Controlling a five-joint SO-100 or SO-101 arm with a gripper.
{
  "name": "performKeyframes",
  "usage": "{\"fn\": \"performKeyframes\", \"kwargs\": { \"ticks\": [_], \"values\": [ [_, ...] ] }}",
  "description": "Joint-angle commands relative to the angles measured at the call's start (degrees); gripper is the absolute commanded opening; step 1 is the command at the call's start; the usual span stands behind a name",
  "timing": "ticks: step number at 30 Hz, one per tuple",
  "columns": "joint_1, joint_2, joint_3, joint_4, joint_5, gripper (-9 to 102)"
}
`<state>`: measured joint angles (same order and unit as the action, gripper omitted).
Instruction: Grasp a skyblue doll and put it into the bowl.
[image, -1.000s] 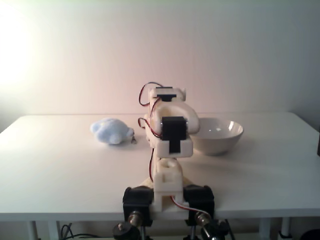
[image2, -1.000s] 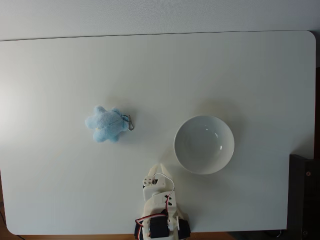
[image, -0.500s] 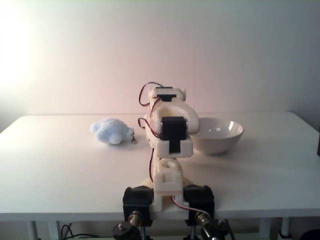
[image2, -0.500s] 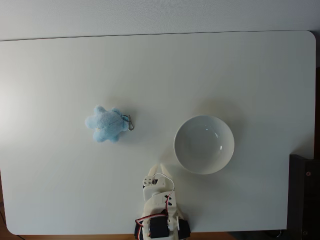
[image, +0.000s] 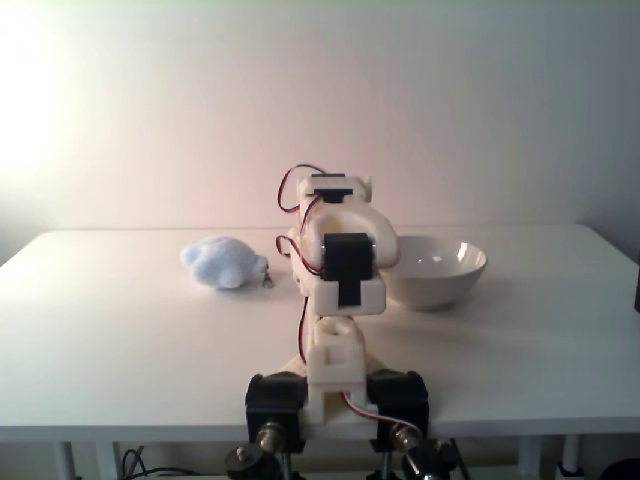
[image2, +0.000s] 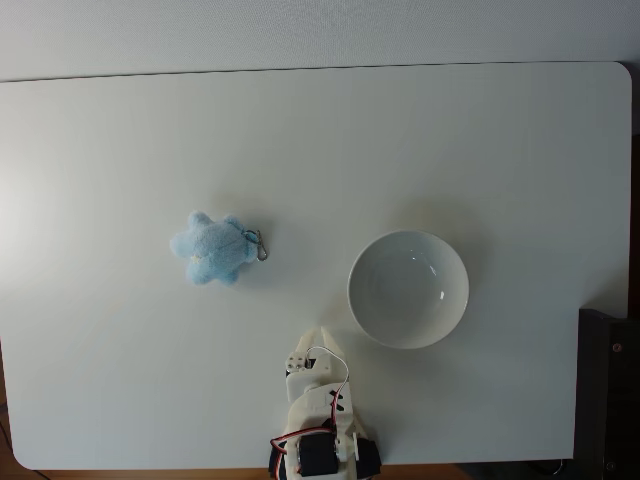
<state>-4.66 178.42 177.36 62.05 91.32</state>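
The skyblue doll (image2: 212, 249) lies on the white table (image2: 120, 130), left of centre, with a small metal ring on its right side. In the front fixed view the doll (image: 222, 262) sits left of the arm. The empty white bowl (image2: 440, 300) stands upright, right of centre; it also shows in the front fixed view (image: 440, 275), partly behind the arm. The arm (image: 340, 260) is folded low at the table's near edge. From above, my gripper (image2: 321, 334) points away from the base, between doll and bowl, short of both. Its fingers meet in a point and hold nothing.
The arm's base is clamped to the near table edge (image: 335, 400). A dark object (image2: 605, 400) stands off the table's right side. Bare tabletop lies all around the doll and the bowl.
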Motion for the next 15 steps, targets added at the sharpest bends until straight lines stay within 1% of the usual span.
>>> {"fn": "performKeyframes", "kwargs": {
  "ticks": [1,15],
  "values": [
    [0.0,16.79,-0.09,0.09,-0.26,1],
    [0.18,16.79,-2.02,0.09,-0.35,1]
  ]
}}
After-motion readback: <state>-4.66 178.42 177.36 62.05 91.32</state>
